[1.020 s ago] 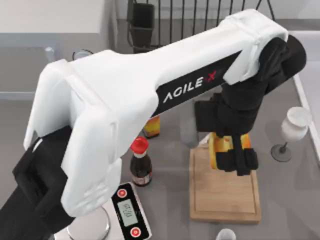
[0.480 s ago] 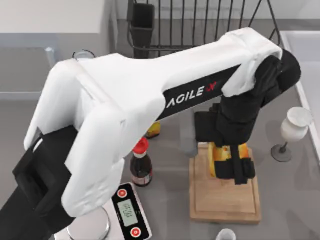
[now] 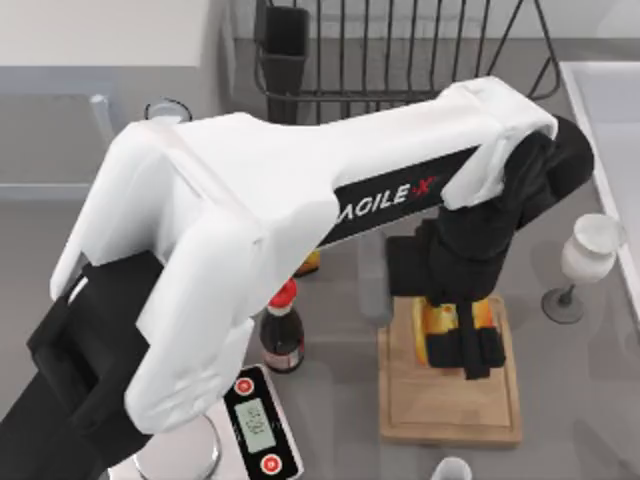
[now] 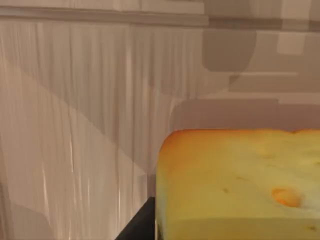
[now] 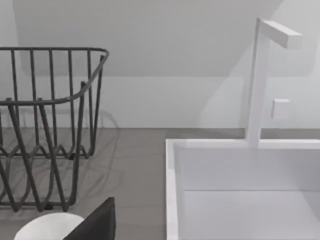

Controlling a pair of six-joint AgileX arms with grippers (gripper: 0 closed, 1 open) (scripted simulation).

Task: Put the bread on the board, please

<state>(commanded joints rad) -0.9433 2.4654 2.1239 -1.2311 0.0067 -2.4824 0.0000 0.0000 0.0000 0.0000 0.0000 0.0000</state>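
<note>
Top view has the left gripper (image 3: 468,340) low over the board (image 3: 449,410), its dark fingers clamped on the bread (image 3: 437,327), one at each flank of the yellow-orange block. The bread sits at the board's twelve o'clock end, and I judge it touching or all but touching the wood, though the fingers hide the underside. In the left wrist view the bread (image 4: 240,182) is close against the camera with the pale grain of the board (image 4: 75,125) behind it.

To finish well, I would let the block settle flat inside the raised rim before parting the fingers, then lift straight up so neither finger drags it toward the edge.

At twelve o'clock from the gripper stands a wire rack (image 3: 400,50), with nothing visible between its bars. At three o'clock a wine glass (image 3: 585,260) stands upright, seemingly empty. At nine o'clock a red-capped sauce bottle (image 3: 282,330) stands beside a grey scale (image 3: 258,425). The right wrist view looks at the rack (image 5: 47,125) and a white sink (image 5: 240,190), with a dark fingertip of the right gripper (image 5: 95,225) at the edge of the picture.
</note>
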